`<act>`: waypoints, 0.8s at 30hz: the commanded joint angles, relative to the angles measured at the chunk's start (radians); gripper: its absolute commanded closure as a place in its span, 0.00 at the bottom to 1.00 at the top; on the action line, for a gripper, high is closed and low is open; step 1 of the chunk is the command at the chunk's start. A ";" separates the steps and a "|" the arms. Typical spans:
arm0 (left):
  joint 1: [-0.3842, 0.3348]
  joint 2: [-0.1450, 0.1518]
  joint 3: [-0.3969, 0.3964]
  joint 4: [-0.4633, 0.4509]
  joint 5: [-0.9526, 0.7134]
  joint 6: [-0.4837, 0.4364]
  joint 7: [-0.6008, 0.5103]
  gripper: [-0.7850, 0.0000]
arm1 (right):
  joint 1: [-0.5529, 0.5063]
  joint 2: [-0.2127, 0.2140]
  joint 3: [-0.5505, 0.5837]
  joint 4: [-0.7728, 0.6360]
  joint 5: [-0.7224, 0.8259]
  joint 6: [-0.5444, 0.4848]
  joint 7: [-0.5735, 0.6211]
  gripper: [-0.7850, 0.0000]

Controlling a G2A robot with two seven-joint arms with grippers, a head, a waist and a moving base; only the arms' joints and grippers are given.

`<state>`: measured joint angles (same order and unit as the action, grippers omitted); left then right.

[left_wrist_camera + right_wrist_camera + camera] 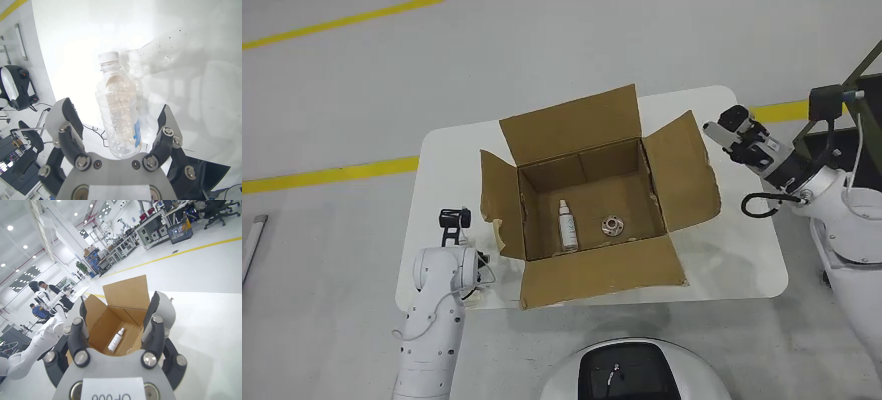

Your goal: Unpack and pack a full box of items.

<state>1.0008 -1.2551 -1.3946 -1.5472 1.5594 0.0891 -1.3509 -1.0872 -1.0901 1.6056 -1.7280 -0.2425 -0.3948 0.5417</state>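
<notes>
An open cardboard box [572, 125] stands in the middle of the white table [742, 265], its flaps spread outward. Inside lie a white spray bottle [567, 225] and a small round grey part [612, 224]. My left gripper [454, 220] is at the table's left side beside the box. In its wrist view it is open [116, 106], and a clear plastic bottle [119, 121] with a white cap stands between the fingers, untouched by either pad. My right gripper [732, 128] hangs open by the box's far right flap. Its wrist view [119, 299] looks into the box [124, 291] at the spray bottle [116, 340].
The box flaps reach out over the table on all sides. The table's edge [43, 62] runs close to the left gripper, with floor and equipment beyond it. Bare tabletop lies right of the box [742, 240].
</notes>
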 commanded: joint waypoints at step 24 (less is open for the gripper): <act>-0.001 -0.010 0.015 -0.022 0.043 -0.015 0.034 0.00 | -0.048 0.014 -0.040 0.128 0.038 0.076 0.115 1.00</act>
<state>0.9999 -1.2650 -1.3795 -1.5694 1.6013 0.0750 -1.3164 -1.1340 -1.0767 1.5620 -1.5991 -0.2054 -0.3199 0.6579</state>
